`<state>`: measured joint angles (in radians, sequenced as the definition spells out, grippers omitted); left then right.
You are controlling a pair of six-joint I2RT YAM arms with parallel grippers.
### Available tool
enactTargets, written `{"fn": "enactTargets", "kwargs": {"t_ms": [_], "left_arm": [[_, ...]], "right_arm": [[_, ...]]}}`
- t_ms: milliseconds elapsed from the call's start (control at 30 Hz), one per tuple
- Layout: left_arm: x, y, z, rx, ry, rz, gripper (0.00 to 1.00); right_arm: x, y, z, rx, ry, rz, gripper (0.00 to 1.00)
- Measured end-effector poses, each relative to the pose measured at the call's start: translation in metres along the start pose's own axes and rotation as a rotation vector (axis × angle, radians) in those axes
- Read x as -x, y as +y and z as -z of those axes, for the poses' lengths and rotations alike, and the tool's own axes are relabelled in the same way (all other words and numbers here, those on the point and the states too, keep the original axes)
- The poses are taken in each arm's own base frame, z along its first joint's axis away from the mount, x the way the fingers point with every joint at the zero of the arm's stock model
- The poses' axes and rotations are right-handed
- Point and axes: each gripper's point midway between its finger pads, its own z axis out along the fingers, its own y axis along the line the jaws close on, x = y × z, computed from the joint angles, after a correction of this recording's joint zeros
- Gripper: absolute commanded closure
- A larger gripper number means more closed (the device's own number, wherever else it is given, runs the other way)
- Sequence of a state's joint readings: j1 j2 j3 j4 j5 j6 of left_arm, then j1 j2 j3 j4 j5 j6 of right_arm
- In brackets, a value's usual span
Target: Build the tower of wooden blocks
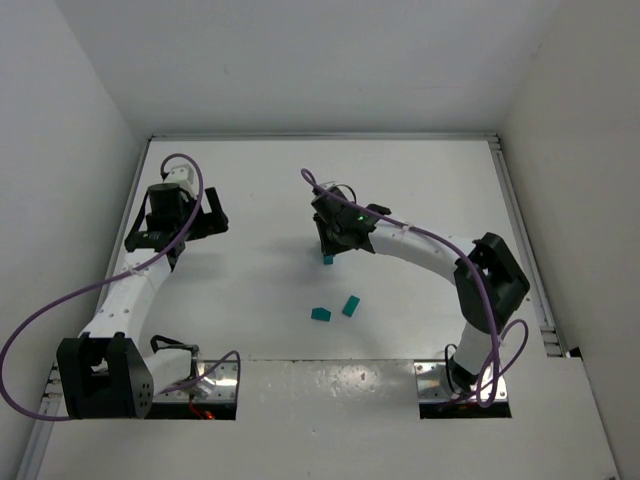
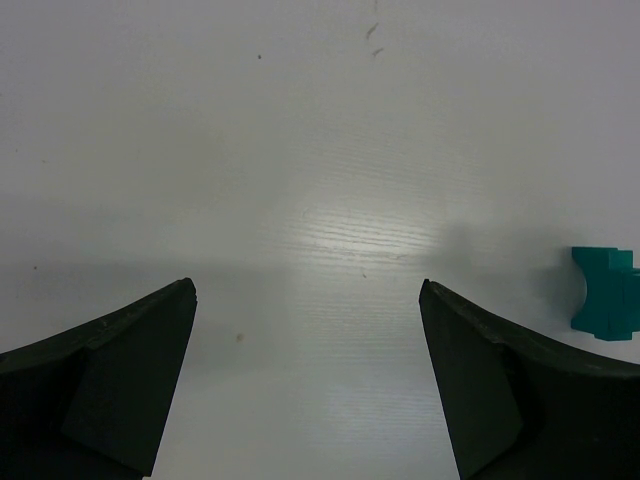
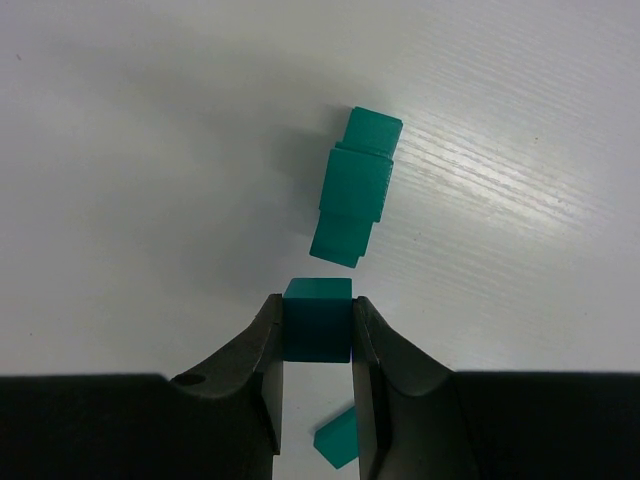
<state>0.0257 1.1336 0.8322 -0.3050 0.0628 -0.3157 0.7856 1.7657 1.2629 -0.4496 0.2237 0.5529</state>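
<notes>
My right gripper is shut on a teal cube and holds it just short of the tower, a short stack of teal blocks seen from above. In the top view the right gripper hangs over mid-table, and only a bit of teal shows under its fingers. Two loose wood blocks lie nearer the arm bases; one loose block shows between the right fingers. My left gripper is open and empty at the far left. A teal shape is cut off at the right edge of its view.
The white table has white walls on the left, back and right. The right arm's elbow sticks up at the right side. Purple cables loop along both arms.
</notes>
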Motion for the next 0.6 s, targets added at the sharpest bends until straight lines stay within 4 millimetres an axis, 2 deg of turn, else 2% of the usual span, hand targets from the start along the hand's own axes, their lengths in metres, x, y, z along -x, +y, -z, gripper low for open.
{"fn": "enactTargets", "kwargs": {"t_ms": [267, 600], "left_arm": [[-0.001, 0.000, -0.001, -0.003, 0.006, 0.000, 0.00], [-0.004, 0.000, -0.004, -0.004, 0.017, 0.001, 0.00]], "right_arm": [[-0.003, -0.001, -0.004, 0.010, 0.018, -0.001, 1.00], [-0.003, -0.014, -0.019, 0.001, 0.054, -0.035, 1.00]]}}
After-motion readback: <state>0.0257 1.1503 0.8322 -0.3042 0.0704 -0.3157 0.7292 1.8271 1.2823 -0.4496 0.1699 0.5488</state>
